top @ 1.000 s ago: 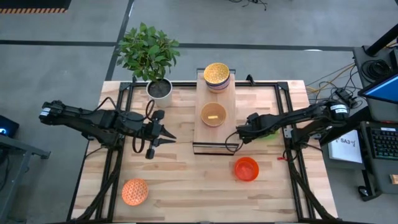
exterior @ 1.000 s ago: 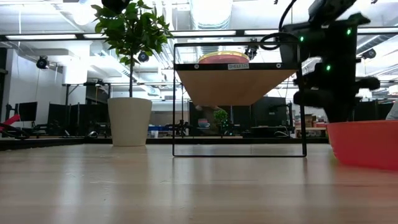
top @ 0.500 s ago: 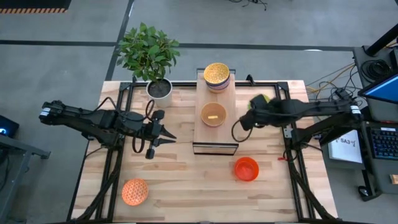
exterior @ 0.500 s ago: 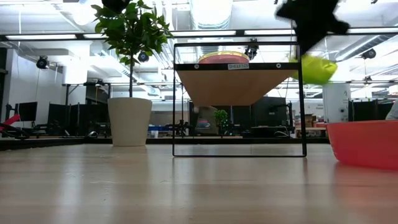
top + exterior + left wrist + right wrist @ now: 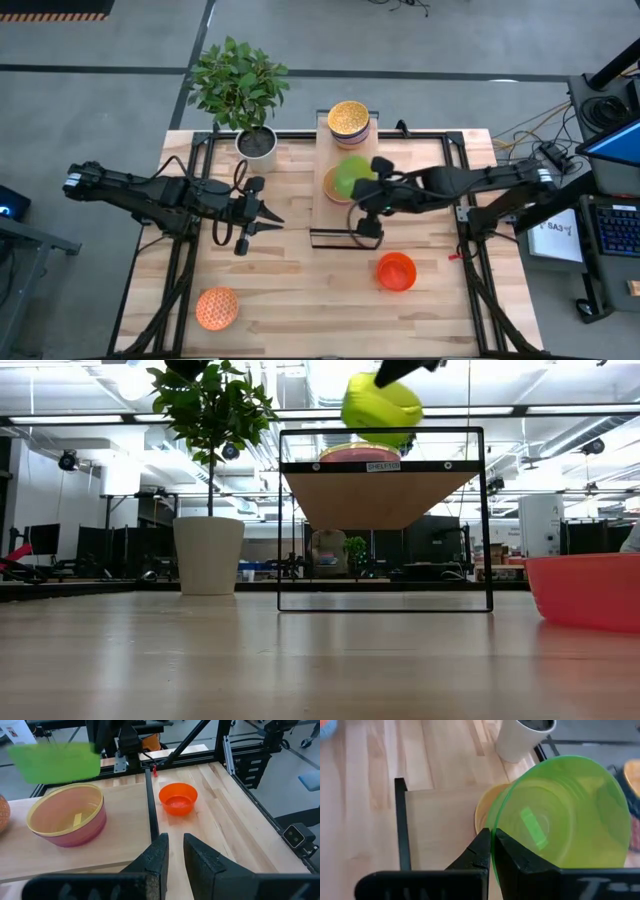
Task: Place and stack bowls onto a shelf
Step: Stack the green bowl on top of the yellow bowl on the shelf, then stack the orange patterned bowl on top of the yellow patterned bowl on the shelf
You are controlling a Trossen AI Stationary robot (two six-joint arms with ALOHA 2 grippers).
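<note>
Green bowl: We carry the green bowl (image 5: 350, 175) in our right gripper (image 5: 364, 190). A moment ago it was out past the right side of the shelf (image 5: 346, 215). Now it hangs in the air right over the shelf.

Right gripper: Its two fingers are pinched tight on the rim of the green bowl. We see the rim squeezed between them in the right wrist view.

Yellow bowl: The yellow bowl (image 5: 66, 815) sits on the shelf, just under the green bowl. It has a pink outside.

What this means: We think the green bowl is about to go down into the yellow bowl to make a stack. It is not touching yet.

Far stack: A stack of bowls (image 5: 348, 122) with a speckled yellow one on top sits at the back end of the shelf.

Bowls left: The red bowl (image 5: 396, 271) waits on the table near the front right of the shelf. The orange bowl (image 5: 217, 308) lies well to the front left of the shelf.

Left gripper: Our left gripper (image 5: 270, 217) waits over the table on the left side of the shelf. Its fingers are a little apart and hold nothing. It has not moved.

Plant pot: The white plant pot (image 5: 256, 143) stands near the back left of the shelf.
</note>
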